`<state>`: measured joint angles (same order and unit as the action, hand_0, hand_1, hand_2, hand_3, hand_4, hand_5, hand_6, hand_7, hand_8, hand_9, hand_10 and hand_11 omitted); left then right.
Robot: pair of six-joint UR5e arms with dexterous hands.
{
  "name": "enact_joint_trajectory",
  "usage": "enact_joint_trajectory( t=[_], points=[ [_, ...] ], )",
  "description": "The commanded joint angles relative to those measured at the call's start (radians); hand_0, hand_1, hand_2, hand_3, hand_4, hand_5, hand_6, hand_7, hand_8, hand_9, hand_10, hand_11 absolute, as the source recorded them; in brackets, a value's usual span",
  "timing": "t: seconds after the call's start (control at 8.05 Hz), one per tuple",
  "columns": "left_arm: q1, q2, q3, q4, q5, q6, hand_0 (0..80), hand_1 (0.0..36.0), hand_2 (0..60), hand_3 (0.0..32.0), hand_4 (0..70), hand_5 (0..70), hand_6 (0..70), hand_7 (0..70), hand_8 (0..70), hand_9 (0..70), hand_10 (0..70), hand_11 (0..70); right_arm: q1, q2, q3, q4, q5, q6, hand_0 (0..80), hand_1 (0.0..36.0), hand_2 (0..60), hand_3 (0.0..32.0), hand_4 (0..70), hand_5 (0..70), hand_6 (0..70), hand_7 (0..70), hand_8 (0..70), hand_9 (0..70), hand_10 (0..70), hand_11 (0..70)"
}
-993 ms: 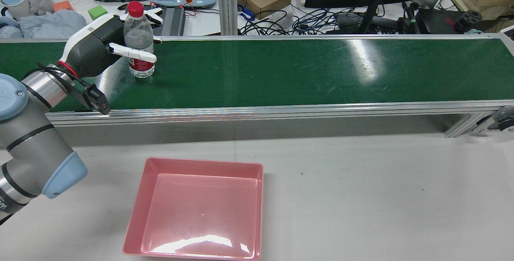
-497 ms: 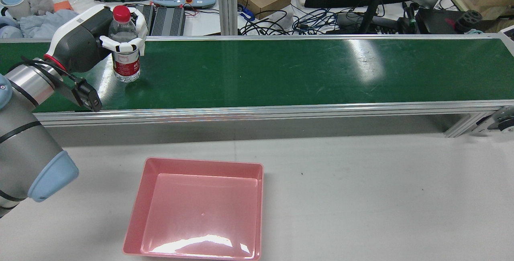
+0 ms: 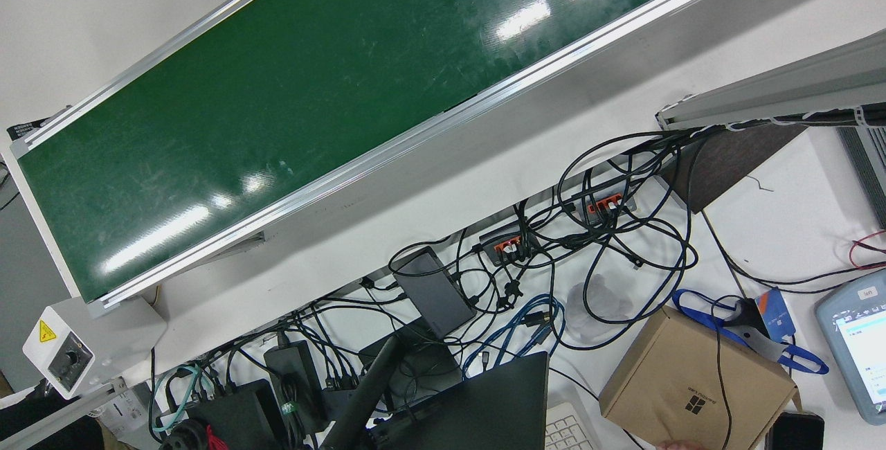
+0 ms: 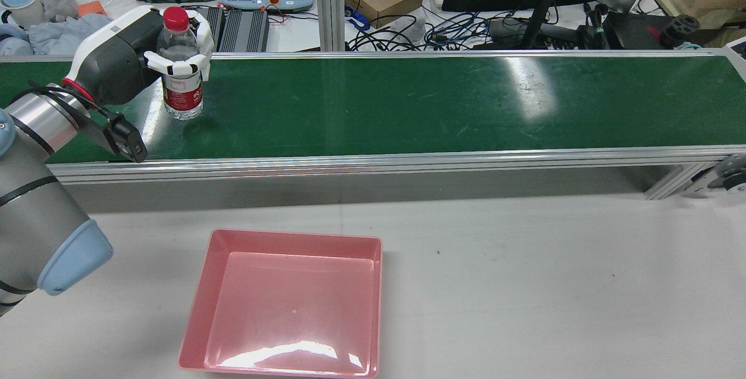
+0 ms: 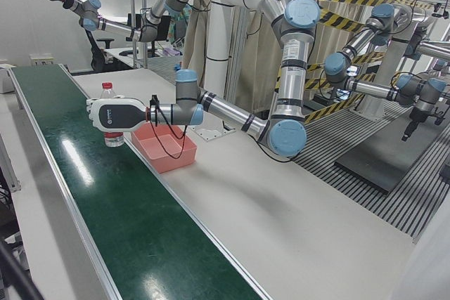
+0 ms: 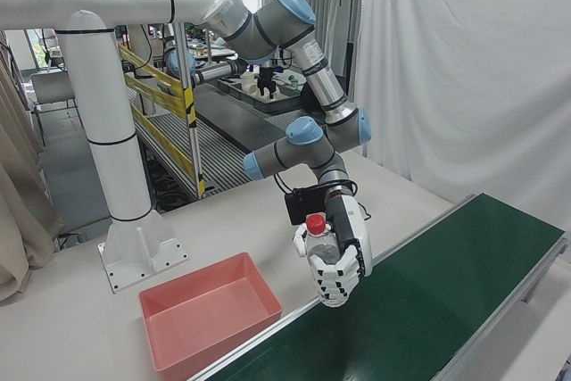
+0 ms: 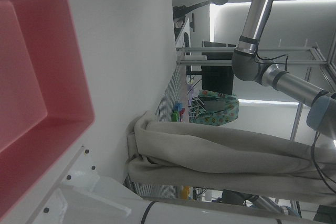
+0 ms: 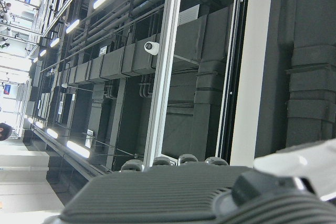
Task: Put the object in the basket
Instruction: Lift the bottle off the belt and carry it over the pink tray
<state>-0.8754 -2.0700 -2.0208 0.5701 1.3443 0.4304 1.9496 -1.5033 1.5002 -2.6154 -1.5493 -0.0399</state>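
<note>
In the rear view the pink basket (image 4: 289, 303) sits at six o'clock on the white table (image 4: 524, 285), and at ten o'clock the left hand (image 4: 140, 55) wraps its fingers (image 4: 175, 67) around the upright water bottle (image 4: 179, 64) above the green conveyor belt (image 4: 408, 105).

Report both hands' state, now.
Left hand: fingers closed around the bottle, held just above the belt.
Right hand: open and empty, held still high above the table.
</note>
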Motion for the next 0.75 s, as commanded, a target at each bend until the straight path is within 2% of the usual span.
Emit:
enact_joint_trajectory(
  t=[0.0, 0.37, 0.62],
  points=[
    [0.067, 0.045, -0.111, 0.048, 0.036, 0.001, 53.0, 32.3, 60.0, 0.0, 46.8, 70.0, 58.3, 61.1, 54.8, 66.4, 46.5, 66.9, -0.001, 0.0, 0.0, 0.0, 0.0, 0.0, 0.0, 0.0, 0.0, 0.0, 0.0, 0.0, 0.0, 0.0, 0.0, 0.0, 0.0, 0.0],
    [0.212, 0.12, -0.237, 0.063, 0.036, 0.005, 52.6, 31.3, 60.0, 0.0, 42.5, 70.0, 53.6, 57.5, 50.9, 62.7, 43.6, 62.7, 0.0, 0.0, 0.0, 0.0, 0.0, 0.0, 0.0, 0.0, 0.0, 0.0, 0.0, 0.0, 0.0, 0.0, 0.0, 0.0, 0.0, 0.0],
    [0.319, 0.129, -0.26, 0.063, 0.033, 0.01, 53.2, 30.9, 60.0, 0.0, 40.3, 69.4, 50.1, 53.9, 49.2, 60.4, 42.4, 61.0, -0.001, 0.0, 0.0, 0.0, 0.0, 0.0, 0.0, 0.0, 0.0, 0.0, 0.0, 0.0, 0.0, 0.0, 0.0, 0.0, 0.0, 0.0]
  ],
)
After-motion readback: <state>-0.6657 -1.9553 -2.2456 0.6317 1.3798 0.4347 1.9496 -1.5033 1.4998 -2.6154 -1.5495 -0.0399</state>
